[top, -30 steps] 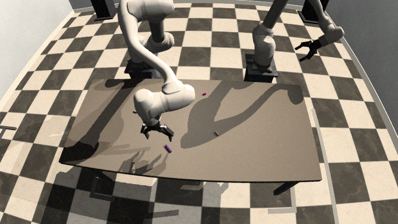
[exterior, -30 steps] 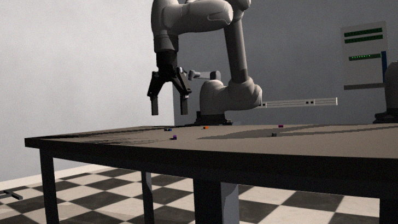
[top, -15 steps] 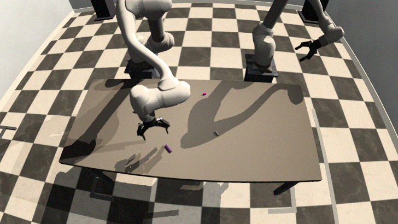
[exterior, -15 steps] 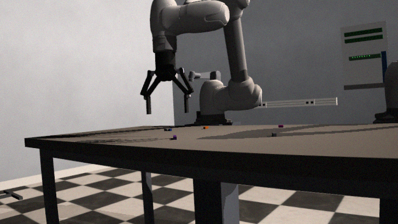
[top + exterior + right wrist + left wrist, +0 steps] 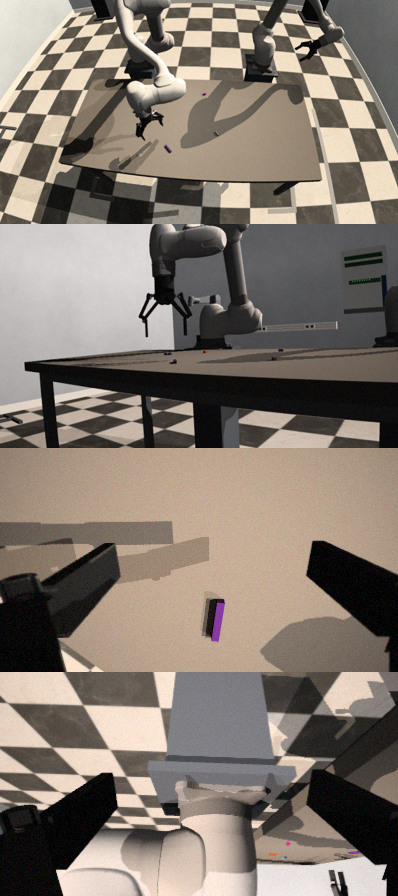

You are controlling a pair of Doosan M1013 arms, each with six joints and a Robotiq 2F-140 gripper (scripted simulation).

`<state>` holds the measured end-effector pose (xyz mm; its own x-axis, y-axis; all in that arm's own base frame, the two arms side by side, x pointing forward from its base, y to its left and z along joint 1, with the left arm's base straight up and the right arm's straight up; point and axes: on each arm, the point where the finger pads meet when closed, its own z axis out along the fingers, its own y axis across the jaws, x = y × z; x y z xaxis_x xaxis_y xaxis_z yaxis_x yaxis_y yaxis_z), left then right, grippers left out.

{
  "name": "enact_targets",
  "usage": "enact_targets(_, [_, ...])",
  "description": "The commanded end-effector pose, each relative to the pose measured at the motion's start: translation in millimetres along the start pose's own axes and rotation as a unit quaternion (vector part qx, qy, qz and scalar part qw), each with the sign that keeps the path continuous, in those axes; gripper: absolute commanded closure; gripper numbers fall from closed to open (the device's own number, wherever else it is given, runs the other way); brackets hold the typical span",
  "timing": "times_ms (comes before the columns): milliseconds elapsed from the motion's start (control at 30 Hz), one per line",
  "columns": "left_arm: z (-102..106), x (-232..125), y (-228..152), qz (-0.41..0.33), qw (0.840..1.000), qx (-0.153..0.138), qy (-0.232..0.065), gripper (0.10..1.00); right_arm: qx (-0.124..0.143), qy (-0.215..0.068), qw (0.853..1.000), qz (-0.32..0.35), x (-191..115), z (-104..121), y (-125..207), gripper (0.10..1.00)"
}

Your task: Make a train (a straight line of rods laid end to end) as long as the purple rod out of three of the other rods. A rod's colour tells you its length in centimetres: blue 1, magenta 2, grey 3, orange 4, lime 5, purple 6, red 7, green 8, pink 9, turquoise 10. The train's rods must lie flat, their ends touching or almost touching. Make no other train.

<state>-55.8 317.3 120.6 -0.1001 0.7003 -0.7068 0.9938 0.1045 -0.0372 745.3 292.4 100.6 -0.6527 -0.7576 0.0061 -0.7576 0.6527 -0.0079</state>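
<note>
The purple rod [image 5: 168, 148] [image 5: 174, 361] [image 5: 354, 852] [image 5: 218, 620] lies flat near the table's front. My right gripper [image 5: 153, 131] [image 5: 166, 335] [image 5: 212, 559] is open and empty, high above the table beside that rod. A grey rod [image 5: 216, 133] [image 5: 274, 358] lies right of centre. A magenta rod [image 5: 204, 94] [image 5: 280, 350] [image 5: 288, 843] lies near the back edge. An orange rod [image 5: 205, 351] [image 5: 272, 854] and a small blue rod [image 5: 170, 353] [image 5: 285, 857] are hidden by the arm in the top view. A dark patch adjoins the blue rod; I cannot tell what it is. My left gripper [image 5: 298, 54] [image 5: 212, 788] is open and empty, off the table.
The right arm reaches over the left half of the table [image 5: 264, 158] in the top view. The left arm stands behind the table's right part, its gripper above the floor. Arm shadows cross the table, one over the grey rod.
</note>
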Motion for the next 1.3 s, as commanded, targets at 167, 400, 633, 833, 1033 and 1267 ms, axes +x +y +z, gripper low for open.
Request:
enact_targets(167, [-0.5,0.0,-0.1,0.0,1.0,0.0,0.0,0.098,-0.003,-0.004,0.987,-0.16,21.7,-3.5,0.4,0.098])
enact_targets(400, [-0.5,0.0,-0.1,0.0,1.0,0.0,0.0,0.098,-0.003,-0.005,0.964,-0.266,37.1,-5.0,1.2,0.098])
enact_targets(633, [-0.5,0.0,-0.1,0.0,1.0,0.0,0.0,0.098,-0.002,-0.005,0.932,-0.362,51.4,-6.1,2.3,0.098])
enact_targets(833, [-0.5,0.0,-0.1,0.0,1.0,0.0,0.0,0.098,-0.002,-0.005,0.894,-0.447,64.6,-7.0,3.6,0.098])
enact_targets(1033, [-0.5,0.0,-0.1,0.0,1.0,0.0,0.0,0.098,-0.001,-0.005,0.865,-0.502,73.5,-7.5,4.5,0.098])
enact_targets(1267, [-0.5,0.0,-0.1,0.0,1.0,0.0,0.0,0.098,-0.001,-0.005,0.791,-0.612,92.3,-8.3,7.0,0.098])
